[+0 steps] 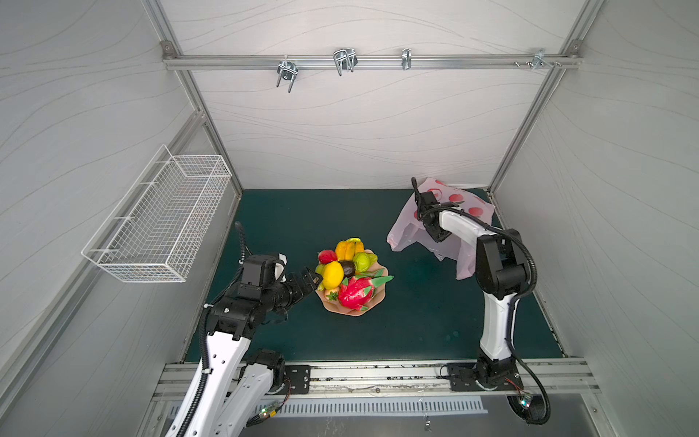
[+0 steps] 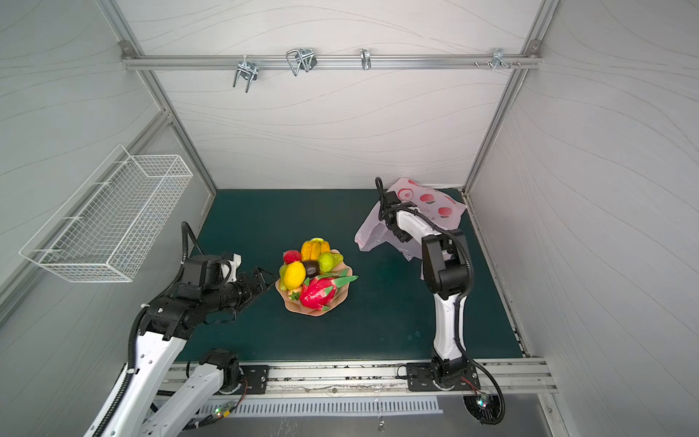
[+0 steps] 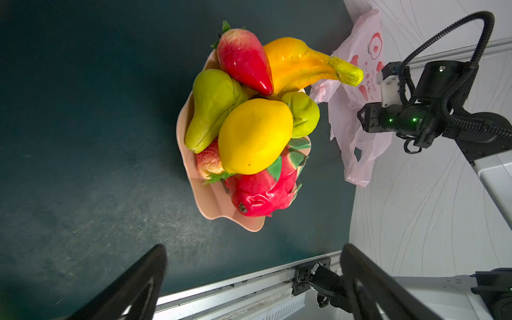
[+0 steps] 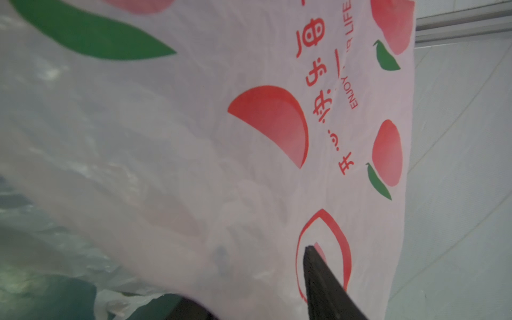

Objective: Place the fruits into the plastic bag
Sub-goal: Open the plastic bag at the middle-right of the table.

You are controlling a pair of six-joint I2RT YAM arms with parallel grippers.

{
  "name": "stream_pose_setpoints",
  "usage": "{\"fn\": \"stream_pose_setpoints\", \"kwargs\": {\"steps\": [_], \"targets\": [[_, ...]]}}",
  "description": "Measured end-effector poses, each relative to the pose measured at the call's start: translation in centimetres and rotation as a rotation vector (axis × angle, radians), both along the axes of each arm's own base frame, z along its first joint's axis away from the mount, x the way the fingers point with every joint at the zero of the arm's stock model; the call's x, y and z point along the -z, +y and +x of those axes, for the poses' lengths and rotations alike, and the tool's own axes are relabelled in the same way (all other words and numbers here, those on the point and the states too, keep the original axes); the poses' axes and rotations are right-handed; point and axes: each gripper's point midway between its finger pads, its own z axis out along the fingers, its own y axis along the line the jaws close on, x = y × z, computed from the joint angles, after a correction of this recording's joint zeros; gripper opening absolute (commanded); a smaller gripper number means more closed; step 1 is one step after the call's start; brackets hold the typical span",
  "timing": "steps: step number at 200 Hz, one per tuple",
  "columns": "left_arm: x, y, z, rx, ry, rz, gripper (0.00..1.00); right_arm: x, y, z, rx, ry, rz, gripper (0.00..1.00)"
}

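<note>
Pink plastic bag (image 1: 469,206) pinched in right hand (image 3: 360,122), apart from the plate (image 1: 357,311). Just beside that plate's fruits (image 1: 350,270) — left hand (image 1: 314,279), open.

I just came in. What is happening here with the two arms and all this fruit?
Two robot arms are set to bag toy fruit. The fruits lie piled on the peach-coloured plate in the middle of the green mat, and none seems to be in the bag yet. The left gripper, jaws wide open and holding nothing, points at the pile, close to the lemon. The right gripper is at the plastic bag in the far right corner. Whether it grips the film is unclear.
</note>
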Motion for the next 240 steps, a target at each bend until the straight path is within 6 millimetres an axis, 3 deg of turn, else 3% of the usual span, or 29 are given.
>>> {"fn": "stream_pose_setpoints", "kwargs": {"steps": [13,47,107,133,184,240], "targets": [[-0.1,-0.1,0.3,-0.003,-0.005,-0.007,0.99,-0.2,0.3,0.0,-0.004,-0.007,-0.005,0.0],[-0.6,-0.5,1.4,-0.006,-0.023,-0.034,0.99,-2.0,1.8,-0.4,-0.017,-0.045,0.014,0.0],[-1.1,-1.0,2.8,-0.006,-0.05,-0.054,0.98,-12.1,3.4,-1.6,0.034,-0.214,0.205,0.0],[-2.1,-1.3,3.1,0.002,-0.069,-0.058,0.98,-14.6,3.5,-3.2,0.083,-0.228,0.314,0.0],[-5.4,-2.3,3.5,0.059,-0.143,-0.029,0.97,-14.9,4.7,-6.8,0.202,-0.143,0.515,0.0],[-4.1,-3.0,3.0,0.107,-0.114,0.051,0.96,-13.5,6.5,-10.3,0.317,-0.035,0.69,0.0]]}}
